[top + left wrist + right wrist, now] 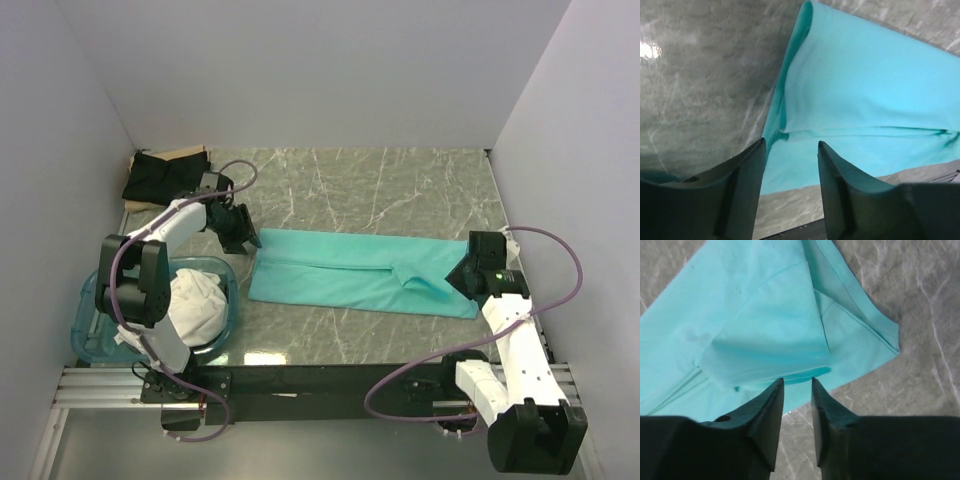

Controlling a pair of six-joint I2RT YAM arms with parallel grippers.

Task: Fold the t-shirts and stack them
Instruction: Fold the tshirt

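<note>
A mint-teal t-shirt lies folded into a long, smooth band across the middle of the grey, marble-veined table, one short sleeve flap turned up near its right end. The left jaws hang over the band's left end, parted, with nothing between them. The right jaws hover at the right end, a narrow gap between their dark tapered tips, also gripping nothing. A black t-shirt sits bunched on a tan cardboard sheet in the far left corner. White t-shirts fill a translucent blue tub at near left.
</note>
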